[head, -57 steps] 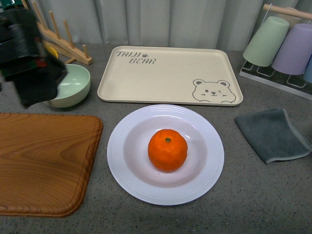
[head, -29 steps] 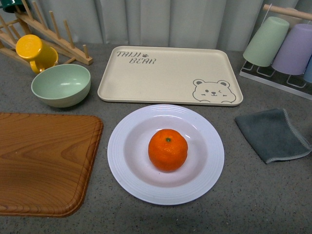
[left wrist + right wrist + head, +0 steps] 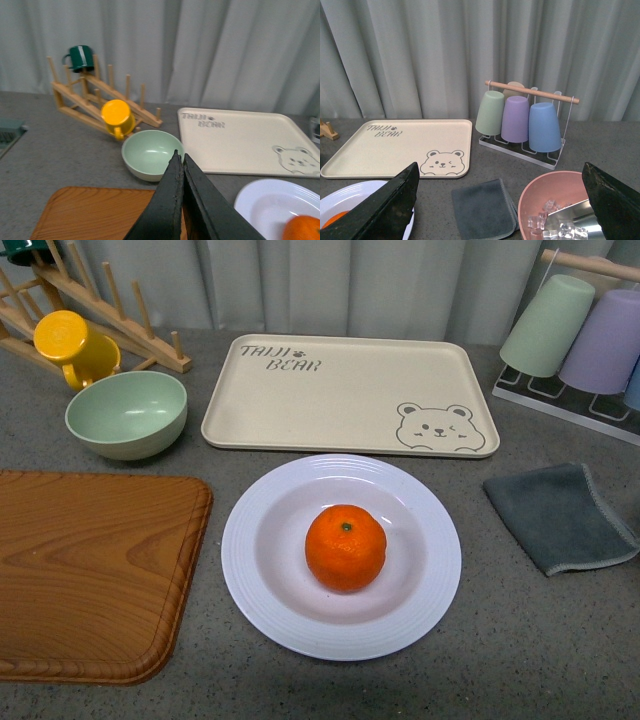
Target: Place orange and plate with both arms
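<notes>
The orange [image 3: 345, 548] is found centred in the plate [image 3: 255, 585], just in front of the bear tray [image 3: 350, 390], so placing is judged done; the left gripper [image 3: 180, 160] is held together, the right gripper [image 3: 500, 170] spread apart

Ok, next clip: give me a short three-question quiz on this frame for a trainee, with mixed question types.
1. True or false: the orange lies in the plate.
2. In the front view, on which side of the plate does the grey cloth lie? A left, B right, C behind.
3. Fill in: the left tool is ___ (open or shut).
Key: 1 true; 2 B; 3 shut.
</notes>
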Controlling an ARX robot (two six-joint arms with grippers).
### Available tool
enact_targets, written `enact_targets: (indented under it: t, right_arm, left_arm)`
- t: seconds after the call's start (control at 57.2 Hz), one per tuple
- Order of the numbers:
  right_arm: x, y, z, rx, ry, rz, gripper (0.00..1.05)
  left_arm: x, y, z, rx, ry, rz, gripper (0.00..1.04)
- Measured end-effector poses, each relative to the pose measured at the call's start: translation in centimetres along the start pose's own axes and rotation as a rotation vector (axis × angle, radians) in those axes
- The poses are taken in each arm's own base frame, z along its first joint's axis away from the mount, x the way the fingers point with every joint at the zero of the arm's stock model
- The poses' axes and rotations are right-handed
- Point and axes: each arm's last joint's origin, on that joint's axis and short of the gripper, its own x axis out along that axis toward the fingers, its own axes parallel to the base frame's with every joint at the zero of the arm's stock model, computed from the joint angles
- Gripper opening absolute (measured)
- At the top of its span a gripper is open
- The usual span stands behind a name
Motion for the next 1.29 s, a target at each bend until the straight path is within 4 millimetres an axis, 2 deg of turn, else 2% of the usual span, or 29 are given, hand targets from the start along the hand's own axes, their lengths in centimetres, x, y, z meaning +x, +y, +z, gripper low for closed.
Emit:
enact_targets:
  t: [0.14,0.542,1.137,1.294]
  right_arm:
    - [0.0,0.0,0.0,0.0,0.0,-0.001,0.96]
    - [0.0,0.0,0.0,0.0,0.0,0.0,0.96]
    - [0.0,0.0,0.0,0.0,0.0,0.0,0.96]
    - [0.0,0.0,0.0,0.0,0.0,0.0,0.96]
  left_arm:
    - [-0.6,0.9,0.3,0.001,-0.009,0.016,0.04]
    - [-2.2,0.9,0.7,0.001,-0.023,0.014,0.04]
    - [-3.5,0.9,0.7,0.001,-0.023,0.015,0.04]
    - [-4.6,0.8,0.4,0.001,-0.017,0.012,0.04]
